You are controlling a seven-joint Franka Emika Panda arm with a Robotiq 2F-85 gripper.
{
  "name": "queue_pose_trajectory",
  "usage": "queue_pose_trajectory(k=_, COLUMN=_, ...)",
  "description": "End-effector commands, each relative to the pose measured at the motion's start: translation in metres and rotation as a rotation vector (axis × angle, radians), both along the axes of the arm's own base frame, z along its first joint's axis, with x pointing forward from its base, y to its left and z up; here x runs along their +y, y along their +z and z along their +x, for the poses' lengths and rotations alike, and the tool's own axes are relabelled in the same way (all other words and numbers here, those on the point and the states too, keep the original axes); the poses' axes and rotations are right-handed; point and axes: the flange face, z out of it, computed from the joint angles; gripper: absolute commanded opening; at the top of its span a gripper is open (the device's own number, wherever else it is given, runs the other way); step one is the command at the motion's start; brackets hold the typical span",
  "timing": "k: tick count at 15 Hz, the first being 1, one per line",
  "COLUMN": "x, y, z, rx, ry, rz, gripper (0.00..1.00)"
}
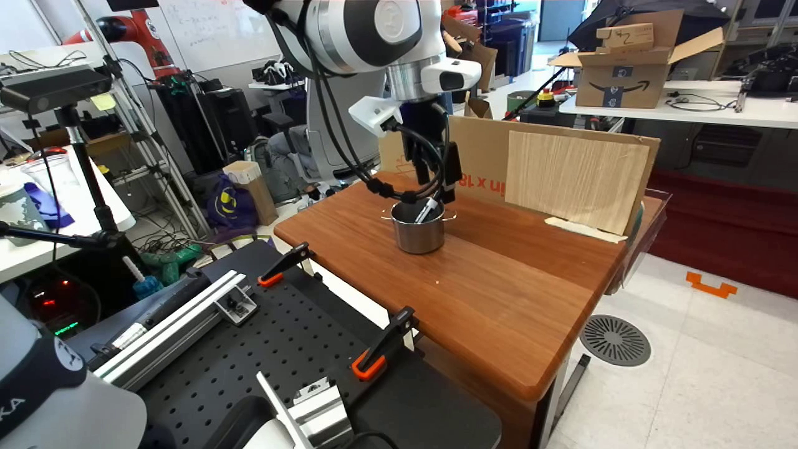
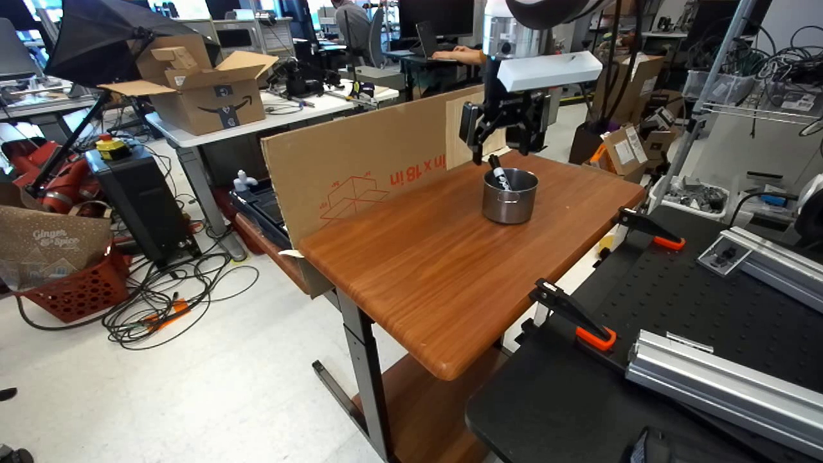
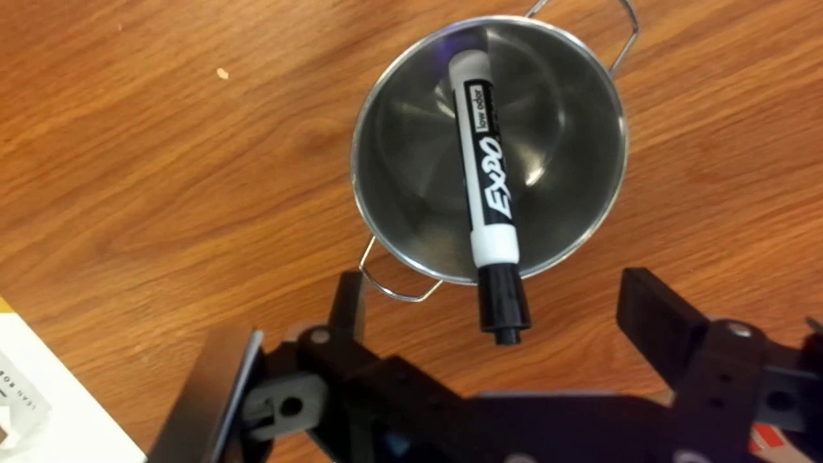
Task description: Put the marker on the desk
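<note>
One marker (image 3: pixel 487 167) leans in the grey metal cup (image 2: pixel 508 209), tilted, and the cup stands on the reddish-brown desk (image 2: pixel 398 283). In the wrist view the marker's pale lower end lies toward twelve o'clock inside the cup, and its black cap (image 3: pixel 503 299) juts past the rim at six. Whether that lower end touches the cup's floor or its wall I cannot tell, the inside being dim there. The lettering on the barrel reads EXPO, with "low odor" beside it. The cup's wire handles (image 3: pixel 400 297) sit near one and seven o'clock, and a pale speck (image 3: pixel 222 73) lies on the wood well apart from the cup, a little past nine.

The gripper (image 2: pixel 500 154) hangs above the cup, pointing down, in both exterior views. Its jaws are spread wide, with the cap between them and apart from both in the wrist view.

In an exterior view, a cardboard panel (image 2: pixel 360 154) stands upright along the desk's edge from ten to twelve o'clock, and a black bench (image 2: pixel 656 302) lies toward four. Two black-and-orange clamps (image 2: pixel 571 308) sit at the bench's edge beside the desk.
</note>
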Motion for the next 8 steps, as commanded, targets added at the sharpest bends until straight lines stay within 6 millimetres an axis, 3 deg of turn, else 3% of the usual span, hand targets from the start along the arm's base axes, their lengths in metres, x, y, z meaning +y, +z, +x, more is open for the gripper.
queue_pose_trajectory(k=1, x=-0.0007, y=-0.004, z=0.0062, rx=-0.009, ry=0.001, rz=-0.023, gripper=0.73)
queue_pose_trajectory(k=8, x=-0.0006, y=-0.0062, z=0.0075, rx=-0.005, ry=0.002, rz=-0.022, gripper=0.19)
